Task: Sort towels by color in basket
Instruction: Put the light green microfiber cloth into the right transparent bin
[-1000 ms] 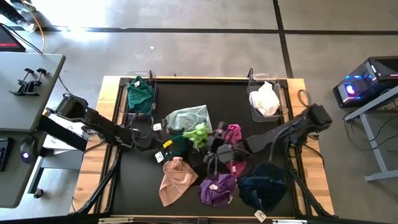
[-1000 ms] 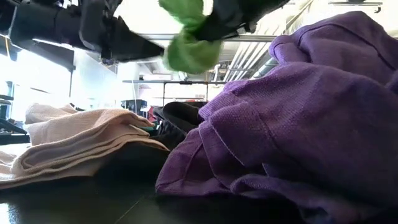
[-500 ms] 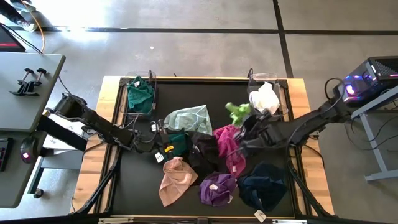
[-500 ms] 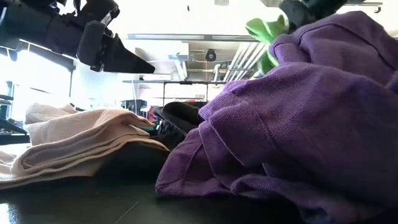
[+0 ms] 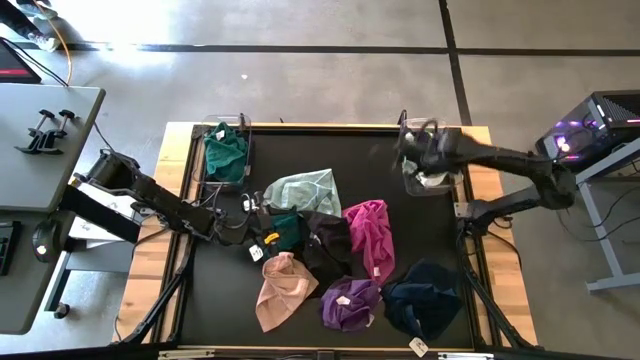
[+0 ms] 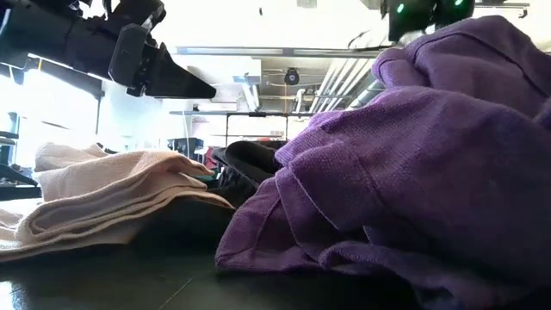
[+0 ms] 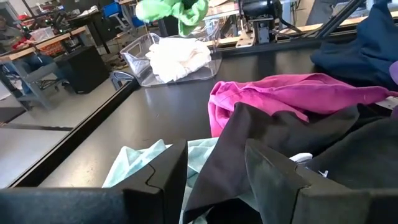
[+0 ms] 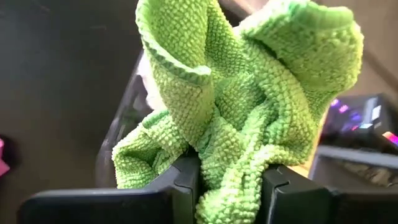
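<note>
We held the lime towel (image 8: 242, 99) pinched between the fingers of our right gripper (image 8: 231, 180), which were closed on a bunched fold near its middle, the rest spilling up and over in loose lobes. From the left wrist view the same lime towel (image 7: 173, 11) hung in the air just above the clear bin (image 7: 171, 59) at the table's far right corner, the one with a white towel (image 7: 176, 55) inside. The cloth looked light, soft and nubbly; we judged it would not slip from a pinch but would sag and trail, so a hold on a gathered fold suited it better than on an edge.

Our left gripper (image 7: 214, 171) hovered low over the pile in the middle of the table, its fingers parted with nothing between them, a black towel (image 7: 311, 134) and a pale mint towel (image 7: 140, 163) directly ahead and a magenta towel (image 7: 292, 93) beyond.

In the high view a dark green towel (image 5: 225, 152) filled the bin at the far left corner. Nearer the front edge lay a peach-pink towel (image 5: 282, 290), a purple towel (image 5: 350, 303) and a navy towel (image 5: 422, 298). We saw nothing between the lime towel and the bin below it; the overlapping pile was the likelier trouble, since lifting one cloth might drag a neighbour.
</note>
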